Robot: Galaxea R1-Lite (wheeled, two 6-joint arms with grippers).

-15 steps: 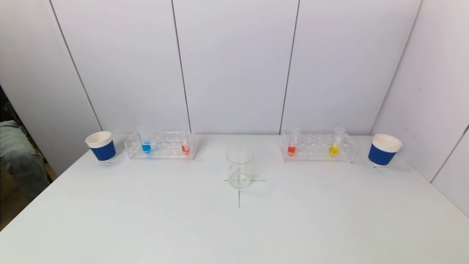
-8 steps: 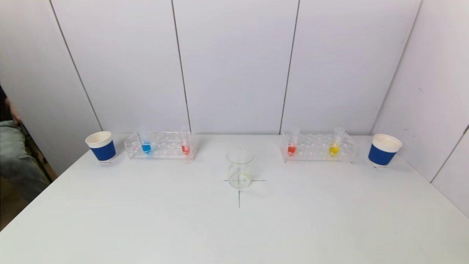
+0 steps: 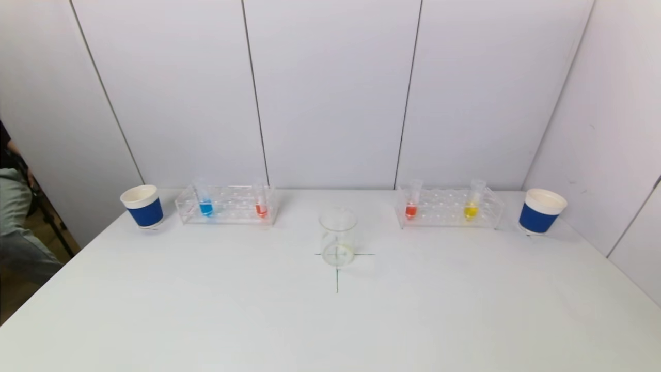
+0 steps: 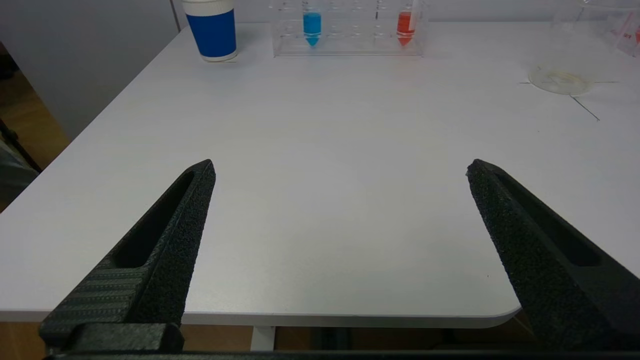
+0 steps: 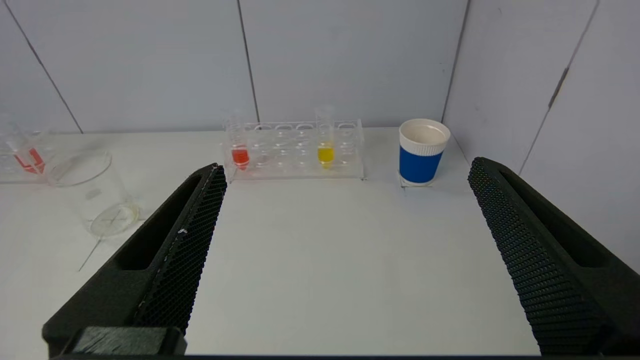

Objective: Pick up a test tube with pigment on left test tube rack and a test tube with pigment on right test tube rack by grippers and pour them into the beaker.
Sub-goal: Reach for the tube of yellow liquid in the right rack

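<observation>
A clear left rack (image 3: 227,204) holds a blue tube (image 3: 205,205) and a red tube (image 3: 261,207). A clear right rack (image 3: 448,207) holds a red tube (image 3: 411,208) and a yellow tube (image 3: 470,208). An empty glass beaker (image 3: 337,236) stands on a cross mark at the table's middle. Neither arm shows in the head view. My left gripper (image 4: 340,170) is open and empty over the table's near edge, far from the left rack (image 4: 350,27). My right gripper (image 5: 346,170) is open and empty, well short of the right rack (image 5: 295,150).
A blue and white paper cup (image 3: 143,206) stands left of the left rack, another cup (image 3: 540,211) right of the right rack. White wall panels rise behind the table. A person's leg (image 3: 15,227) shows off the table's left side.
Only my right gripper and the person at the far left edge have shifted. The tubes, racks and beaker have not moved.
</observation>
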